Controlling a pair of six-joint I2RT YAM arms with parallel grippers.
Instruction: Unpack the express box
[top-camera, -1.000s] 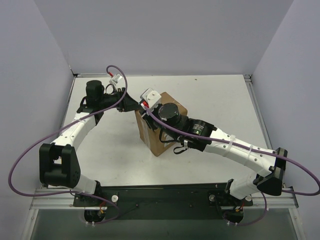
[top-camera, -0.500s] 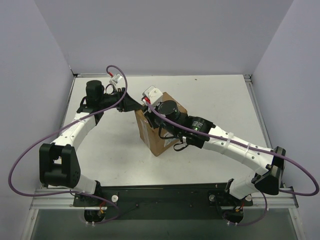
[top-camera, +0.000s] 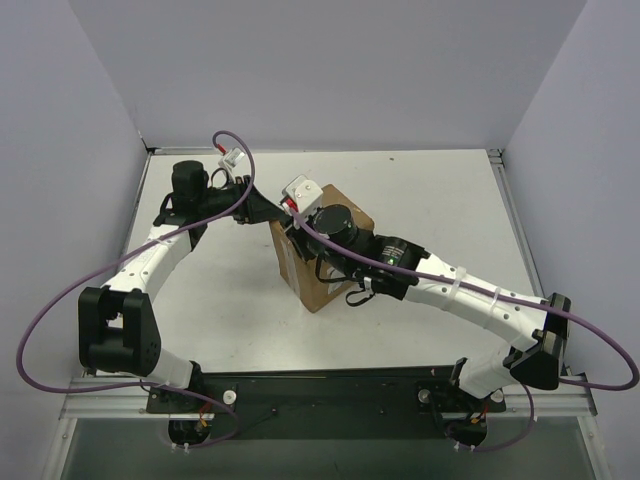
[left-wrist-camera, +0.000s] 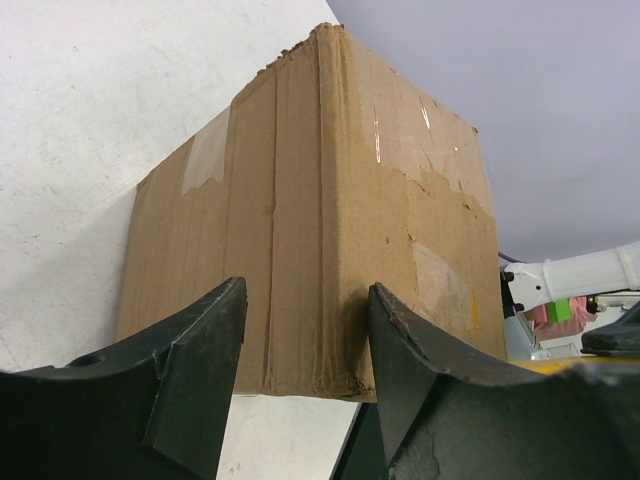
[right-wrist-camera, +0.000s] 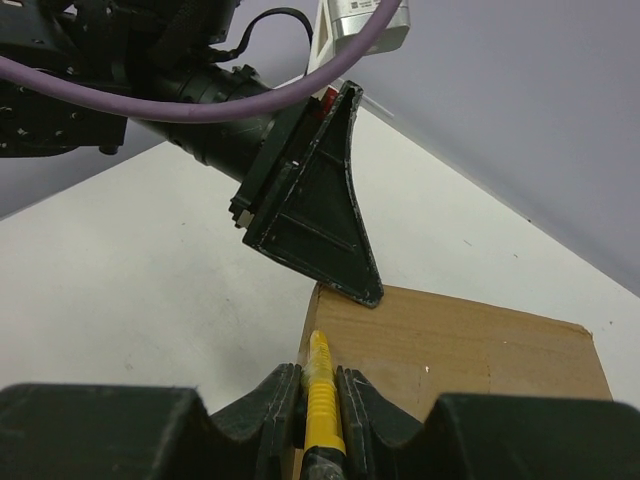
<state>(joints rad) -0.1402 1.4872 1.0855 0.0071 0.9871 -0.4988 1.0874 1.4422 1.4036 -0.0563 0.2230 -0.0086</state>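
- Jaws of the right gripper (right-wrist-camera: 318, 378) pinch a knife (right-wrist-camera: 322, 405), yellow and slim, which pokes forward from between the two black fingers.
- The knife's front end sits at the near top edge of the box (right-wrist-camera: 460, 340), close to one corner; whether a blade enters the cardboard cannot be told.
- From above, the right arm reaches in from the lower right, and its wrist covers much of the top of the box (top-camera: 315, 285).
- The box stands on the table (top-camera: 450, 200), near the middle, brown and closed, with worn tape (left-wrist-camera: 205, 160) along its seams.
- Jaws of the left gripper (left-wrist-camera: 308, 290) stand spread, straddling a top edge of the box (left-wrist-camera: 320, 200), one finger on each side.
- In the right wrist view, one left finger (right-wrist-camera: 320, 215) has its tip down on the top corner of the box; whether the pads press the sides cannot be told.
- The left arm bends in from the left, trailing a purple cable (top-camera: 60, 310).
- Pale walls (top-camera: 330, 70) close in the far side.
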